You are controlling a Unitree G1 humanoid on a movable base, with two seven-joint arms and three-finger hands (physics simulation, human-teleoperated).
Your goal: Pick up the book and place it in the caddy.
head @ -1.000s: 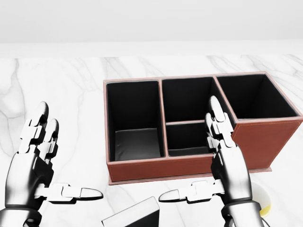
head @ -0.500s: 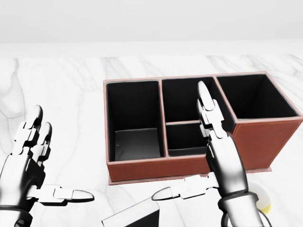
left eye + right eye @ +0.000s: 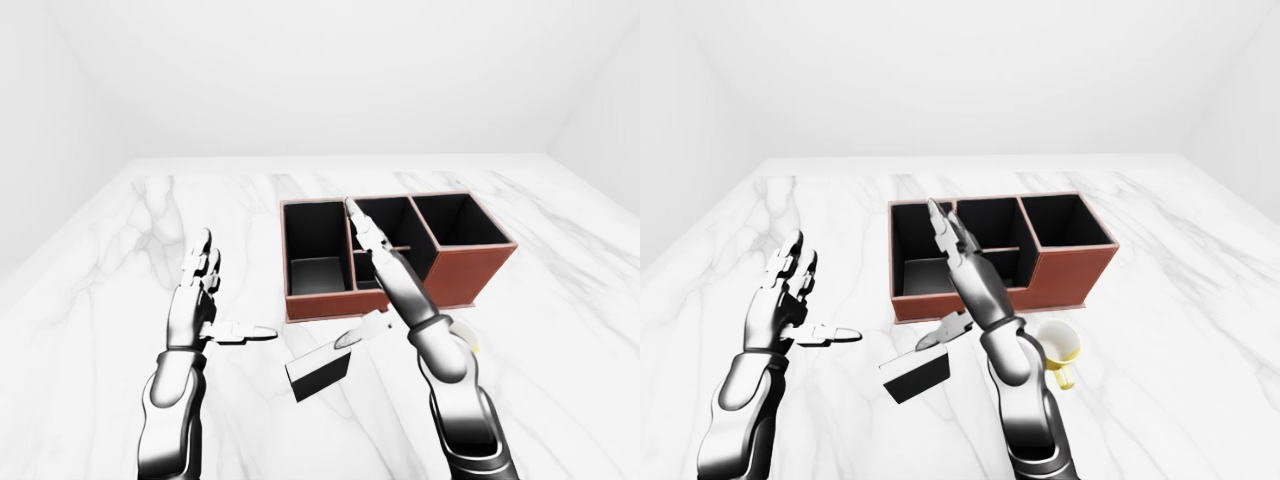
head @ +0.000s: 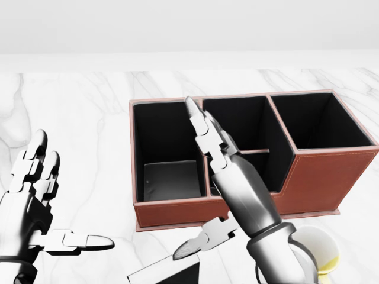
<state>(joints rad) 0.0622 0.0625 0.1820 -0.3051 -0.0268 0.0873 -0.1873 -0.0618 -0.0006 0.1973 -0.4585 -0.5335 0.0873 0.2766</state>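
R hand (image 4: 228, 177) swings left over caddy (image 4: 331, 177), fingers spread, empty; L hand (image 4: 35, 195) open too. Book (image 3: 318, 370) not yet grasped.

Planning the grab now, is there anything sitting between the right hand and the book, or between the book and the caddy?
Nothing visible does. The right hand hangs open to the right of the book, and bare marble separates the book from the caddy. The yellow mug sits off to the right.

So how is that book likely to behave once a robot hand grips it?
The book looks like a stiff, thin slab, so it probably won't flop. Standing on its edge on the marble table, it may slide rather than lift. Its smooth cover could prove slippery.
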